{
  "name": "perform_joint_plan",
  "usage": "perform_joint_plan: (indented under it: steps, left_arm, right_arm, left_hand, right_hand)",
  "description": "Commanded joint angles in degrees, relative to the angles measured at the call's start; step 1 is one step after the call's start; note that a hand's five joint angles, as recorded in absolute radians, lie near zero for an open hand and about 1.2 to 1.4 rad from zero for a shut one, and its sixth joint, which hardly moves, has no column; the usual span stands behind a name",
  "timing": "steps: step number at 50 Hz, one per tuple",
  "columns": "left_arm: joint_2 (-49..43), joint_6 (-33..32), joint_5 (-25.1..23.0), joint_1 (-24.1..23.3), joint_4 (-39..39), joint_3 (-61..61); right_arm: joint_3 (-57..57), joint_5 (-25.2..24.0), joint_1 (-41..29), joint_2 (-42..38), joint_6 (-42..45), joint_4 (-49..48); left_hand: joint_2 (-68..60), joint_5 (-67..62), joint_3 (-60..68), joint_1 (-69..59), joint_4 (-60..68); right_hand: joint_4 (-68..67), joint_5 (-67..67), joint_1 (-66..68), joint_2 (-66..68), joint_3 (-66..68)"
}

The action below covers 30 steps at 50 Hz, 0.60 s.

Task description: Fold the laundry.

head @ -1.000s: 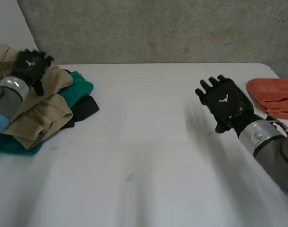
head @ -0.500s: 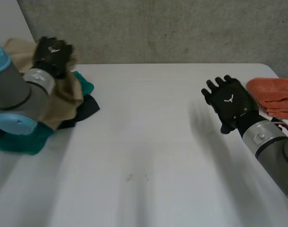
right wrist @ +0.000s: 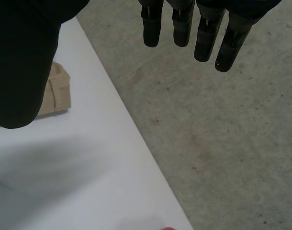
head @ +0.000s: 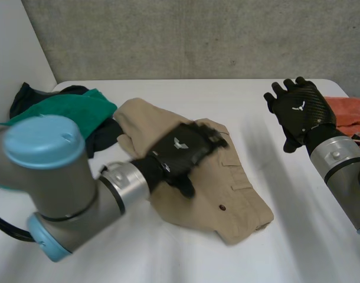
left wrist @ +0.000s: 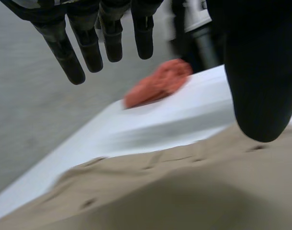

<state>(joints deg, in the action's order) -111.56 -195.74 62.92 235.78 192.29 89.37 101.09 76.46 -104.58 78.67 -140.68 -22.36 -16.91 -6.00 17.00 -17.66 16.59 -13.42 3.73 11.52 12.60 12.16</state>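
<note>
Head view: tan garment (head: 239, 194) lay diagonally, directly under open left hand (head: 183, 154); open right hand (head: 298, 112) hovered well apart.

Left arm (head: 50, 183) is swung in low across the front, with the big elbow joint close to the head cam and the forearm pointing toward the middle. Left hand (head: 183, 154) sits at the end of it, palm down, back of the hand up. On its wrist cam the fingers (left wrist: 88, 43) hang straight and the thumb (left wrist: 261, 72) stands well apart, nothing gripped. Right arm (head: 345, 177) comes in from the right side, forearm angled up. Right hand (head: 299, 112) is raised, back to the head cam, fingers straight, thumb off to the side, nothing in it.
</note>
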Motion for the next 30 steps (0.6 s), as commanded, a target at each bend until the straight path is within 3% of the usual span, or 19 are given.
perform_joint_plan:
  steps: [1, 5, 12, 20, 30]
  left_arm:
    - [6.78, 2.47, 17.29, 3.02, -0.51, 3.69]
    - [8.46, 2.39, 24.24, 3.11, -0.69, 7.82]
    - [7.85, 2.12, 29.36, 4.33, -2.79, 12.93]
    - [0.74, 2.12, 28.66, 6.71, -4.38, 12.15]
    - [-7.18, 2.03, 26.81, 6.80, -2.27, 7.31]
  right_arm:
    - [-0.63, -0.26, -0.36, 0.08, -0.74, 9.40]
    - [-1.94, -0.35, -0.44, 0.08, -2.31, 19.07]
    - [-1.52, -2.36, -0.27, -0.27, -4.70, 32.72]
    - [4.46, -8.52, 0.08, -0.62, -4.26, 29.93]
    - [8.51, -8.70, -0.62, -3.78, -4.17, 21.22]
  left_hand:
    - [0.31, -0.60, -0.40, 1.05, 0.02]
    - [-1.37, -2.28, 1.28, -0.62, 1.69]
    - [-13.97, -14.87, 13.87, -13.22, 14.29]
    - [-14.33, -15.24, 14.24, -13.59, 14.65]
    - [-13.32, -14.23, 13.23, -12.58, 13.64]
  right_hand:
    - [3.42, -3.73, -1.52, -2.60, -2.16]
    - [3.42, -3.73, -1.52, -2.60, -2.16]
    - [2.50, -2.82, -0.61, -1.69, -1.24]
    - [0.64, -0.96, 1.25, 0.17, 0.61]
    - [-12.47, 12.15, 14.36, 13.28, 13.73]
